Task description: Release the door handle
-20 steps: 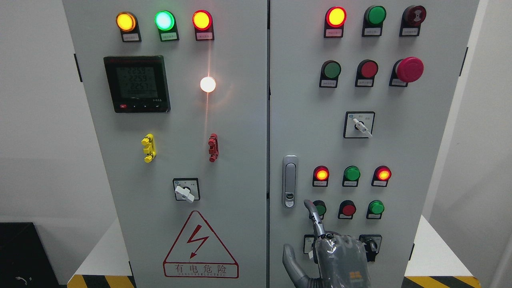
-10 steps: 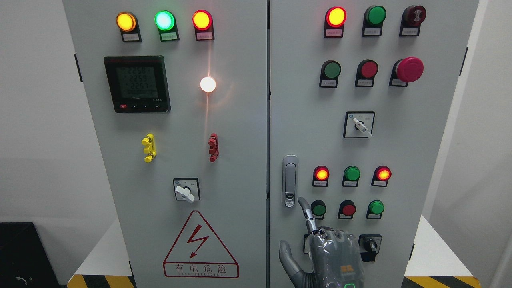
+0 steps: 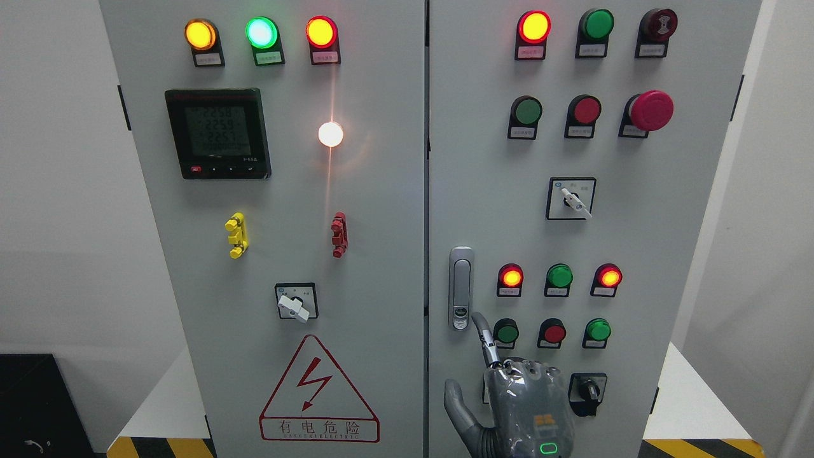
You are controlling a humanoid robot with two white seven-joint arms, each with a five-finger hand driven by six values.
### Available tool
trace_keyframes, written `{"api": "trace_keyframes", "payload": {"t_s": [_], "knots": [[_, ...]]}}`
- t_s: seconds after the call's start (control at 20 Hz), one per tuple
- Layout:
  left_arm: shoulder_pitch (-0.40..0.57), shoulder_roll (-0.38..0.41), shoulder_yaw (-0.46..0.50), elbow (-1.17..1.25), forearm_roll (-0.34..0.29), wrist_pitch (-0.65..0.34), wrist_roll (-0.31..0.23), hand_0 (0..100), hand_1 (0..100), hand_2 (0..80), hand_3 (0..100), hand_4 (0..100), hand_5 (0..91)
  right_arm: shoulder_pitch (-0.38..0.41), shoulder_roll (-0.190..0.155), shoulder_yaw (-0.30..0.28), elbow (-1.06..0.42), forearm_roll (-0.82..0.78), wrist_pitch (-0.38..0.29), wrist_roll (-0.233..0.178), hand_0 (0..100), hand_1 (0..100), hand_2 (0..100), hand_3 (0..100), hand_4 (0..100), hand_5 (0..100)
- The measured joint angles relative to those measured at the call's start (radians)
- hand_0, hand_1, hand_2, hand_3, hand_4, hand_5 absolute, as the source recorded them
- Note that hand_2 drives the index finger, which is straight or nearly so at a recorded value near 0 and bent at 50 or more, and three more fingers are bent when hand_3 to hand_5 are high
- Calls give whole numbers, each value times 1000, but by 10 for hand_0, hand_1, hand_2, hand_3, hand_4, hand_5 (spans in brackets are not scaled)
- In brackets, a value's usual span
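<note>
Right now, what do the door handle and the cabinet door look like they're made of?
Door handle: likely metal, with a silvery, slightly glossy sheen and a keyhole at its lower end. Cabinet door: probably painted sheet metal; flat, matte light grey, uniform surface.

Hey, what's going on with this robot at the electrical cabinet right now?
One robot hand is raised in front of the right cabinet door. Its index finger points up, with the tip just below and right of the silver door handle. It grips nothing. Both doors look shut, and several indicator lights are on.
</note>
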Motion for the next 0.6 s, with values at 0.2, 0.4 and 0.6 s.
{"api": "trace_keyframes", "payload": {"t_s": [0.2, 0.4, 0.6], "knots": [[0, 0, 0, 0, 0, 0, 0, 120, 556, 0, 0, 0, 0, -13, 0, 1, 13, 16, 7, 2, 518, 325, 0, 1000, 1000, 1000], [0, 0, 0, 0, 0, 0, 0, 120, 556, 0, 0, 0, 0, -28, 1, 1, 27, 24, 18, 4, 518, 324, 0, 1000, 1000, 1000], [0, 0, 0, 0, 0, 0, 0, 120, 556, 0, 0, 0, 0, -36, 1, 5, 37, 28, 22, 4, 517, 324, 0, 1000, 1000, 1000]]}}
